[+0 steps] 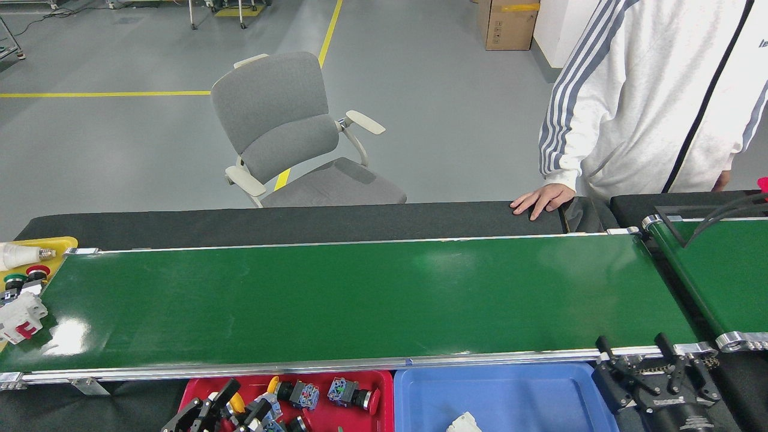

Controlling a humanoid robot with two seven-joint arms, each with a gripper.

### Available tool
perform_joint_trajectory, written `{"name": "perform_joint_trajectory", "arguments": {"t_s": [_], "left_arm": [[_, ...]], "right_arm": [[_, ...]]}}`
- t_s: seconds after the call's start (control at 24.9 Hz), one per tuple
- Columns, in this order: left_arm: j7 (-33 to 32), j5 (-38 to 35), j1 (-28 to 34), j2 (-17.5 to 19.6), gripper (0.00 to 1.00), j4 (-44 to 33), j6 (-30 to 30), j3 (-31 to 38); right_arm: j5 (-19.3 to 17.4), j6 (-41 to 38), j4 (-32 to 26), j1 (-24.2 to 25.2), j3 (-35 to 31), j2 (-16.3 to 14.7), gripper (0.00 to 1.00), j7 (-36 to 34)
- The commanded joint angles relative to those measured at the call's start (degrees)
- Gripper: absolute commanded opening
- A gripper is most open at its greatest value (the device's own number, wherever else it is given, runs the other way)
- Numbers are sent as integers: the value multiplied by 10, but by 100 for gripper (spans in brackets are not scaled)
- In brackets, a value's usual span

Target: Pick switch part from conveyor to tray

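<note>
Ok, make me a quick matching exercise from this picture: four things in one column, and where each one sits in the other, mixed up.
Things:
1. left claw
2. right claw
3. white part
4. person's hand

Places:
A. black strip beyond the conveyor
B. over the red tray
C. conveyor's left end
D. beside the blue tray

Pairs: 1-B, 2-D, 3-C, 4-A

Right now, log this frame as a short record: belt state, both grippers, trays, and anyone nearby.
belt: long dark green conveyor bare mid-span; white plastic breaker part at its far left end
left gripper: left gripper over the red plastic tray, a switch part between its fingers; grip cannot be confirmed
right gripper: right gripper open, empty, at belt's near right corner
blue tray: blue plastic tray holds one white part
person: hand resting on black far ledge
</note>
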Motion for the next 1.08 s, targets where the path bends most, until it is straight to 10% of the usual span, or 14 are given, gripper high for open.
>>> {"name": "perform_joint_trajectory", "arguments": {"t_s": [0.0,0.16,0.28,1.04], "left_arm": [[4,1,-7,-3,100,-6,76,42],[4,-7,-15,14,100,22,229,109],[5,-7,-9,32,100,47,229,140],[0,-5,-7,77,100,58,195,145]], "right_arm": [[12,7,-10,0,0,2,93,-32],[32,11,-22,0,1,25,92,-53],[42,17,-25,3,1,66,92,-53],[40,6,-34,36,7,26,98,-53]]}}
